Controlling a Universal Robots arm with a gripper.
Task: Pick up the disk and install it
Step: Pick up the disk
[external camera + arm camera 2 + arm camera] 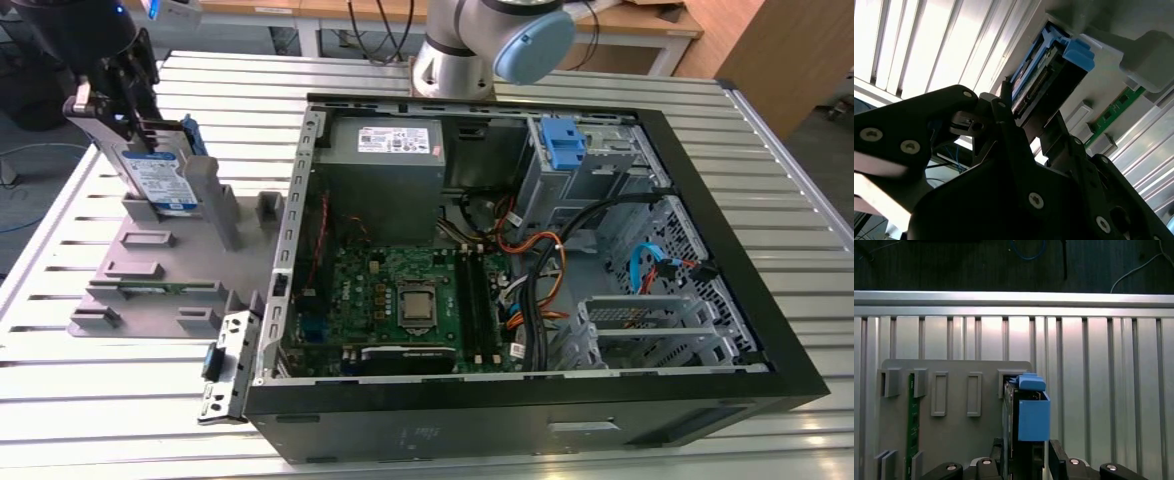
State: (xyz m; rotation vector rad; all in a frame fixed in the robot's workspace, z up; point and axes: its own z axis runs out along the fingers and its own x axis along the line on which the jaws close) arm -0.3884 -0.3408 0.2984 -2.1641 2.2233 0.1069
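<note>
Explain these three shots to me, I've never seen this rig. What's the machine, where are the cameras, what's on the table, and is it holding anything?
The machine is a single robot arm with a gripper at its end. The exterior view comes from a camera off the arm, looking down on a slatted metal table. The two wrist views come from cameras riding on the arm, looking past the gripper.

On the table lies an opened computer case, with its motherboard and a grey power-supply box exposed. At the exterior view's left is a grey fixture with slots. The disk, a silver drive in a blue carrier, stands upright in one of them.

The gripper sits at the disk's top edge. Whether it is clamped on the disk, I cannot tell.
</note>
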